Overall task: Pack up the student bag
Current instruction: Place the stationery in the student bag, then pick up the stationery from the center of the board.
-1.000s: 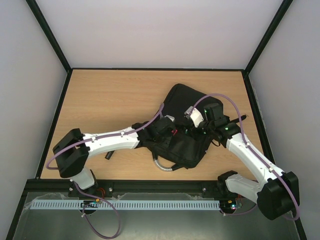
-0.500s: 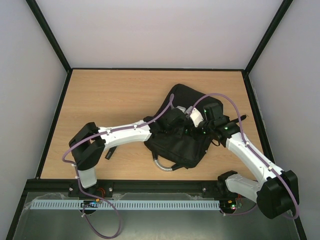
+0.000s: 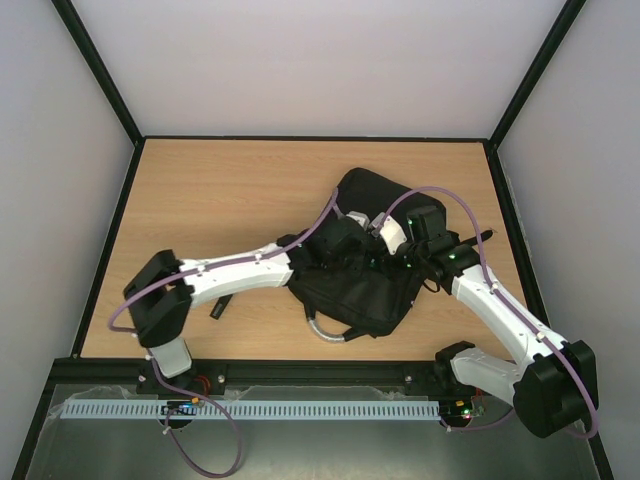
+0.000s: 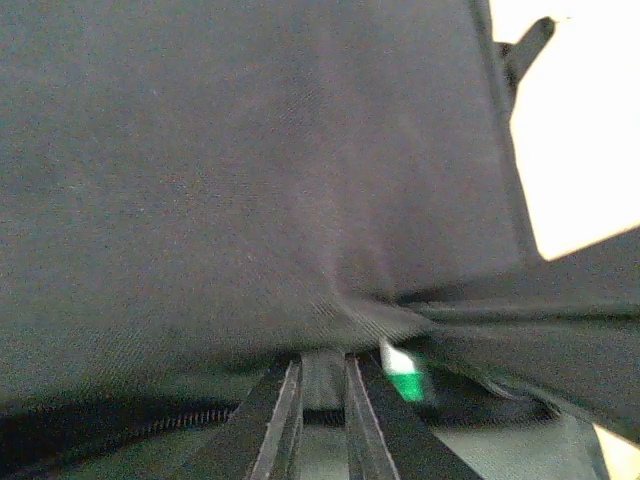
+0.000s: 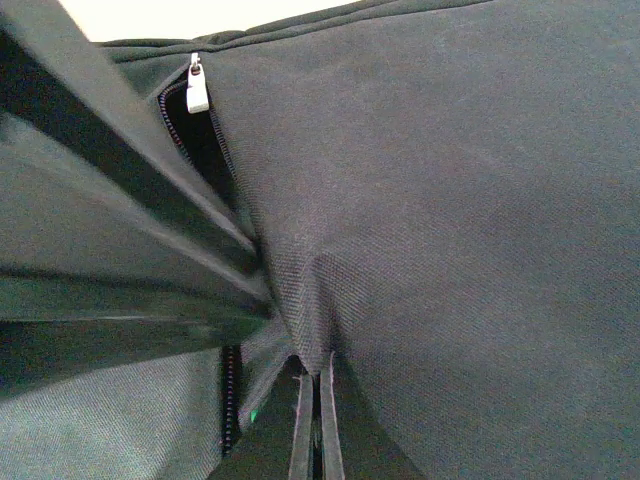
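From above, the left arm reached in from 8 o'clock and the left gripper [image 3: 345,256] lay over the student bag [image 3: 368,195], its fingertips lost against the black cloth. Only the left wrist view showed its fingers [image 4: 283,420]: a narrow gap apart, with puckered bag fabric [image 4: 250,180] at the tips. Whether they gripped it I could not tell. That view also showed a run of zip teeth [image 4: 120,430] and a small green-and-white blur [image 4: 403,380].

The bag lay on the table [image 3: 220,190] at 3 o'clock from its middle. Its long axis ran roughly 1 to 7 o'clock, the grey handle [image 3: 326,333] pointing to 7 o'clock.

The right gripper [image 3: 400,262] came in from 4 o'clock. Its wrist view showed what the overhead did not: the right gripper [image 5: 312,385] pinched tight on a fold of bag fabric, below a silver zip pull [image 5: 197,90].
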You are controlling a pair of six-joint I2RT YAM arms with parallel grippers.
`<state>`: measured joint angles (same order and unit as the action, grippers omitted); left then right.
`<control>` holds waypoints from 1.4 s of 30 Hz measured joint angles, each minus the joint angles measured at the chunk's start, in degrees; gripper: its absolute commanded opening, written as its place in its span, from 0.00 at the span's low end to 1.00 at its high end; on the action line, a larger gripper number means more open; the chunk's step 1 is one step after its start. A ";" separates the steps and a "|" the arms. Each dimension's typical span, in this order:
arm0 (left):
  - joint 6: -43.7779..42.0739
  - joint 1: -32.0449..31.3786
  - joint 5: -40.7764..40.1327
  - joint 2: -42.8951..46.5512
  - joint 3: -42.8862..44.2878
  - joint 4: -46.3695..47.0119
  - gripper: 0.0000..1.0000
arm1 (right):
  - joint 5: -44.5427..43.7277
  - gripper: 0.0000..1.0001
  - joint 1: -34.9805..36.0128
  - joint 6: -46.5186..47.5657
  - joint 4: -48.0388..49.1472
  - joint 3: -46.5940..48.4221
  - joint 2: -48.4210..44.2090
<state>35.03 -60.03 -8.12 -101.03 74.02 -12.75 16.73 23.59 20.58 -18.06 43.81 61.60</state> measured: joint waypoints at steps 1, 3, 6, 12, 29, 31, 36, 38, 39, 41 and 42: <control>0.22 -0.31 -0.07 1.64 -0.42 -0.57 0.21 | 0.00 0.01 0.00 0.00 0.00 0.00 0.00; 0.48 -0.94 -0.35 6.01 -1.46 -2.05 0.28 | 0.00 0.01 0.00 0.00 0.00 0.00 0.00; 0.55 -1.60 -0.98 12.39 -3.15 -3.80 0.36 | 0.02 0.01 0.00 0.00 -0.02 0.00 0.00; 1.70 -1.81 -5.42 22.18 -11.54 -8.92 0.52 | 0.00 0.01 0.00 0.00 -0.02 0.00 -0.02; 13.35 18.05 -5.99 40.79 -34.97 -21.46 0.75 | 0.13 0.01 0.00 0.02 -0.02 0.00 -0.11; 13.64 20.76 -5.42 41.83 -35.82 -21.70 0.77 | 0.13 0.01 0.00 0.02 -0.02 0.00 -0.11; 13.90 24.39 -4.50 42.27 -36.50 -22.32 0.78 | 0.13 0.01 0.00 0.02 -0.04 0.00 -0.26; 13.92 25.07 -4.37 42.32 -37.24 -22.32 0.79 | 0.11 0.01 0.00 0.04 -0.04 0.00 -0.39; 13.92 25.33 -4.33 42.34 -37.77 -22.32 0.82 | 0.11 0.01 0.00 0.02 -0.04 0.00 -0.44; 14.23 25.86 -4.33 42.34 -38.86 -22.36 0.84 | 0.11 0.01 0.00 0.04 -0.04 0.00 -0.46; 14.36 26.01 -4.39 42.34 -39.23 -22.38 0.84 | 0.11 0.01 0.00 0.04 -0.07 0.00 -0.46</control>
<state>49.39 -34.02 -12.51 -58.70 34.79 -35.14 16.84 23.59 20.62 -18.13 43.81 61.14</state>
